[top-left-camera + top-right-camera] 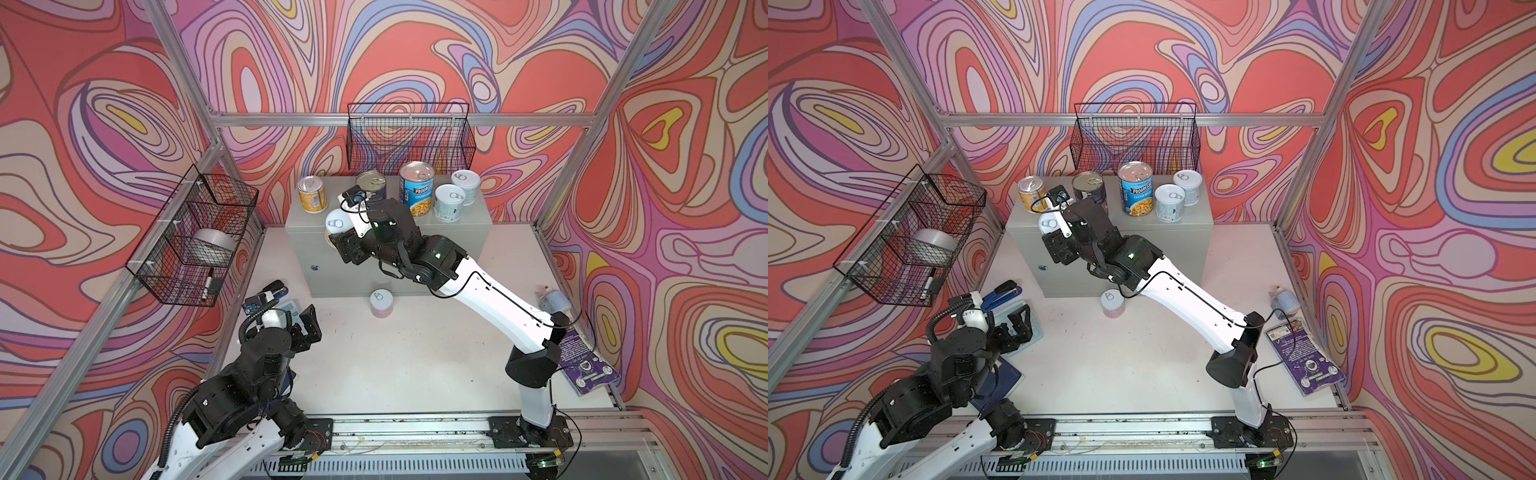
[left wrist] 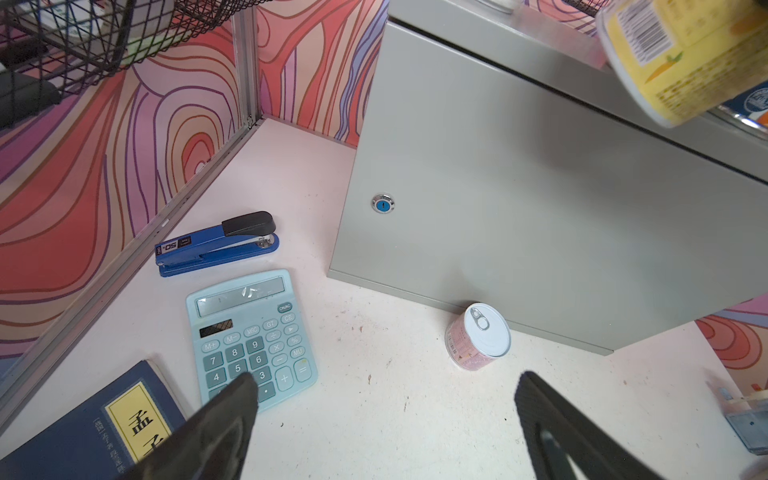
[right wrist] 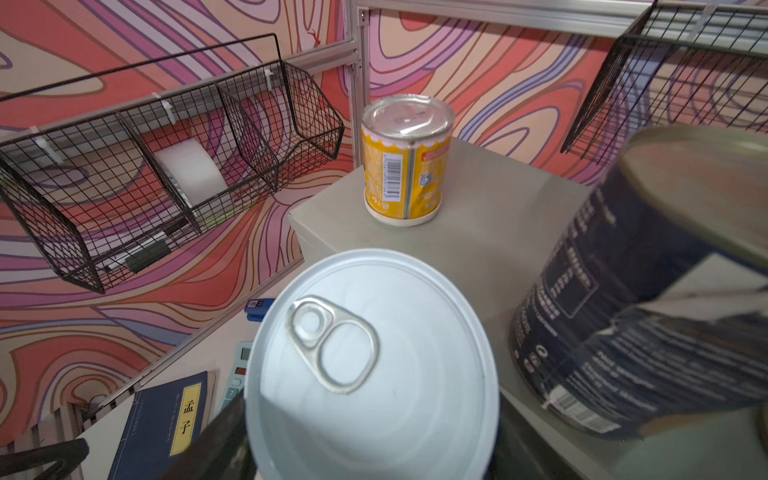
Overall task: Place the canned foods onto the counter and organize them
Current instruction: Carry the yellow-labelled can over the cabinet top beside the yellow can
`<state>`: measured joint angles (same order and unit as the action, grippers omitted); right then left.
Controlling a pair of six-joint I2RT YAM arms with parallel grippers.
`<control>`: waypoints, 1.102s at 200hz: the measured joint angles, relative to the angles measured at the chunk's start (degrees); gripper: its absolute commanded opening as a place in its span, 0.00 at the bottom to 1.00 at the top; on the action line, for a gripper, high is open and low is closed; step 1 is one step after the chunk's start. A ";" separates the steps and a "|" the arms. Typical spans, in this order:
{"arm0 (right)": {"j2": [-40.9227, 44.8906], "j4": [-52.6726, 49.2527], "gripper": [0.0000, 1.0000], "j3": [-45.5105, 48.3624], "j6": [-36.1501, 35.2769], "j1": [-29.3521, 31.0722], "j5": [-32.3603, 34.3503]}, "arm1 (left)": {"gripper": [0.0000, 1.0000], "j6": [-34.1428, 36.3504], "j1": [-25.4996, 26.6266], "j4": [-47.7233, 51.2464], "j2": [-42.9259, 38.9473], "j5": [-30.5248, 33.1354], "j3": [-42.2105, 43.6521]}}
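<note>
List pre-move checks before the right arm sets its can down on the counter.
1. Right gripper shut on yellow can: ok.
2. Held can's lid faces up: ok.
3. Bare counter spot beside orange-yellow can: ok.
4. Gap to tall navy can: cannot tell.
5. Left gripper open, away from the counter: ok.
6. Pink can on the counter: not ok, it stands on the tabletop.

The counter is matt grey metal; the Progresso tin has a glossy label.
</note>
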<state>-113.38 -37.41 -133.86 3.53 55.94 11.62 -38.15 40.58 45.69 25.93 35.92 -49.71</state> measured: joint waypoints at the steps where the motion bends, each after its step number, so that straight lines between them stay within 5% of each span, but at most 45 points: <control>1: 0.00 0.07 0.56 -0.02 -0.04 0.00 0.02 | 1.00 0.00 0.00 0.00 0.00 0.00 0.00; 220: -4.31 10.47 0.57 -0.70 -6.23 -1.55 4.42 | 1.00 0.00 0.00 2.08 -0.74 0.59 0.00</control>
<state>-117.69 -26.94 -134.56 -2.70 54.39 16.03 -38.15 40.58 47.77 25.19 36.51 -49.71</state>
